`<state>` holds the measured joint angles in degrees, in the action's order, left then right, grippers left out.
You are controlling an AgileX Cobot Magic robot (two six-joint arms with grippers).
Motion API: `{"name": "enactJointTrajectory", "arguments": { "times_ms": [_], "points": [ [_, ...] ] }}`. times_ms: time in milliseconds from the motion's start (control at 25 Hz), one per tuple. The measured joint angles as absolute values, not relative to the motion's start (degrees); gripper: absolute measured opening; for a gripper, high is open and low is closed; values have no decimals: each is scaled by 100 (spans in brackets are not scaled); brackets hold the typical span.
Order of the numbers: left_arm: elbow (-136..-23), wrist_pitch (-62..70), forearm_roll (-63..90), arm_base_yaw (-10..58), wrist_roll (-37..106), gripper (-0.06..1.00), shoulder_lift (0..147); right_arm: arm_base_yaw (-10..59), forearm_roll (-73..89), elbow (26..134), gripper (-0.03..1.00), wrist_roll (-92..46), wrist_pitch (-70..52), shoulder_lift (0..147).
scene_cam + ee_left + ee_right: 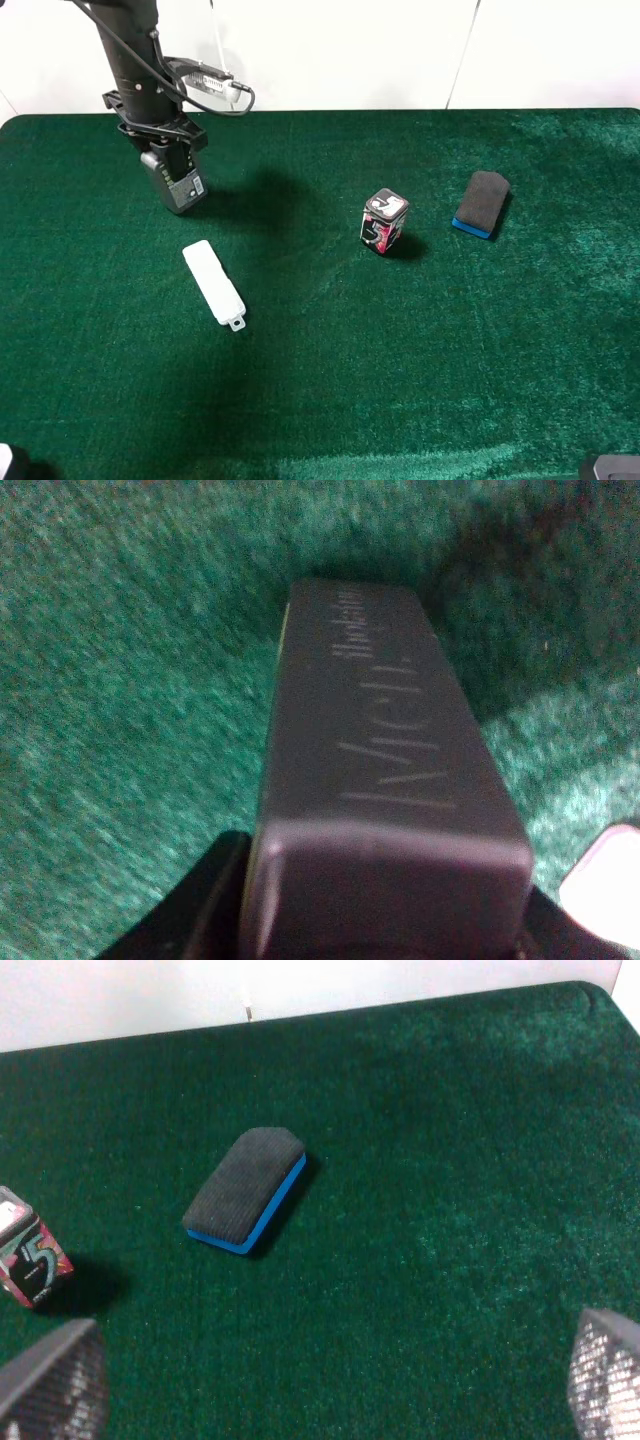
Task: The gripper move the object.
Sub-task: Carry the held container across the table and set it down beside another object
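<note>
My left gripper (168, 158) hangs from the black arm at the far left of the green cloth. It is shut on the object, a grey flat-sided box (178, 183) with a label, gripped at its top end, body pointing down and slightly tilted. I cannot tell whether its base touches the cloth. In the left wrist view the box (385, 770) fills the frame between the dark fingers (200, 905). My right gripper (330, 1370) is open and empty, far from the box.
A flat white bar (213, 282) lies in front of the box. A small black-red-white tin (383, 222) stands mid-table and also shows in the right wrist view (30, 1260). A black-and-blue eraser (482, 203) lies to its right. A white wall borders the far edge.
</note>
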<state>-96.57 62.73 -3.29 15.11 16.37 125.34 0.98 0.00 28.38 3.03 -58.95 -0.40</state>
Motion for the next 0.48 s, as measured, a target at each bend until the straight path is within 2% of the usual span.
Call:
{"name": "enactJointTrajectory", "arguments": {
  "times_ms": [480],
  "points": [
    [-10872, 6664, -323, 1516, 1637, 44, 12493, 98, 0, 2838, 69, 303, -5895, -40]
  ]
}}
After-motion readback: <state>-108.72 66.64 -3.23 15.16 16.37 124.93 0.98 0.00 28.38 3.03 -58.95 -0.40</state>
